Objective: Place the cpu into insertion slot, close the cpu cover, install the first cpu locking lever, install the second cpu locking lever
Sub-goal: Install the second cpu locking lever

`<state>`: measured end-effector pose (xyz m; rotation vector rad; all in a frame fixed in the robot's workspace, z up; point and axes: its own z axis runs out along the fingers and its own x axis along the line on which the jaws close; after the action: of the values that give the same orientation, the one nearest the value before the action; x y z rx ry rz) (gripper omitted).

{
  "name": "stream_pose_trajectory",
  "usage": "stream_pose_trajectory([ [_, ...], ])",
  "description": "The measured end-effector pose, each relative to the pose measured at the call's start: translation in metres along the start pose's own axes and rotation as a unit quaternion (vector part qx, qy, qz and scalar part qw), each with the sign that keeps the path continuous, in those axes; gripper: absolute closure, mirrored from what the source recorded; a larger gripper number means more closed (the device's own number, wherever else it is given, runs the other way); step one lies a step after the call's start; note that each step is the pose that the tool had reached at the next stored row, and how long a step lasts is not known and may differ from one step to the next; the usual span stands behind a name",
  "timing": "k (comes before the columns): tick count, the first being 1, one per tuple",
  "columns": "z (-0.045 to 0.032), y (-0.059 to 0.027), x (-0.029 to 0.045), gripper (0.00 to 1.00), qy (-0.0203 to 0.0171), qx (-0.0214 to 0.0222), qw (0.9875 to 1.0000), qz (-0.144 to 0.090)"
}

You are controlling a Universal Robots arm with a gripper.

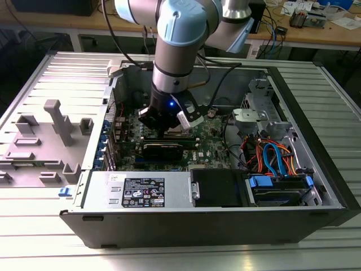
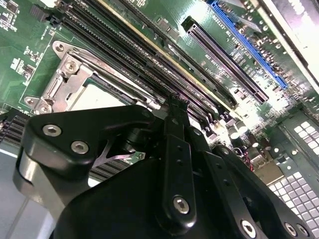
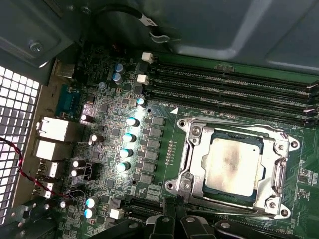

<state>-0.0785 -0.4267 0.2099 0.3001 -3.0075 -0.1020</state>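
The cpu (image 3: pixel 232 166) lies flat in the insertion slot (image 3: pixel 281 172) on the green motherboard (image 3: pixel 309 180), its silver-grey top showing through the window of the cpu cover (image 3: pixel 195 164). The cover's silver frame lies down flat over it. A thin metal lever (image 3: pixel 234 124) runs along the frame's edge next to the memory slots. My gripper (image 3: pixel 175 211) hovers just beside the end of that lever, shut with nothing between its fingers. In the second wrist view the gripper (image 2: pixel 174 107) tapers to one closed tip close to the cover (image 2: pixel 65 79) and cpu (image 2: pixel 92 98). In the exterior view my gripper (image 1: pixel 167 129) reaches down into the open case.
Long black memory slots (image 3: pixel 234 84) run beside the socket. A blue expansion slot (image 2: pixel 249 45) lies farther off. Capacitors (image 3: pixel 130 122) and rear ports (image 3: pixel 52 129) stand near the case wall. Drive bays with orange and blue cables (image 1: pixel 271 155) fill the exterior view's right.
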Motion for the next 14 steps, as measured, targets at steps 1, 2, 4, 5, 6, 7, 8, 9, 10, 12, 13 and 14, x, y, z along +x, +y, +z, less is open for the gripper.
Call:
stream_pose_trajectory([
  [1, 0.0002, 0.0, 0.0002, 0.89, 0.0, -0.0001, 1.0, -0.001],
  [2, 0.0004, 0.0002, 0.0004, 0.89, 0.0001, -0.0001, 1.0, -0.002],
  [4, 0.0009, 0.0007, 0.0005, 0.89, 0.0001, -0.0003, 1.0, -0.004],
  [5, 0.0012, 0.0016, 0.0003, 0.89, 0.0002, -0.0004, 1.0, -0.005],
  [6, 0.0018, 0.0022, 0.0001, 0.89, 0.0002, -0.0007, 1.0, -0.007],
  [7, 0.0022, 0.0027, -0.0001, 0.89, 0.0003, -0.0009, 1.0, -0.008],
  [8, 0.0025, 0.0029, -0.0001, 0.89, 0.0003, -0.001, 1.0, -0.009],
  [9, 0.003, 0.0032, -0.0002, 0.89, 0.0003, -0.0011, 1.0, -0.01],
  [10, 0.0034, 0.0034, -0.0003, 0.89, 0.0004, -0.0012, 0.9999, -0.011],
  [12, 0.0042, 0.0038, -0.0004, 0.89, 0.0005, -0.0015, 0.9999, -0.013],
  [13, 0.0048, 0.0042, -0.0004, 0.89, 0.0006, -0.0017, 0.9999, -0.015],
  [14, 0.0053, 0.0046, -0.0004, 0.89, 0.0006, -0.0019, 0.9999, -0.017],
])
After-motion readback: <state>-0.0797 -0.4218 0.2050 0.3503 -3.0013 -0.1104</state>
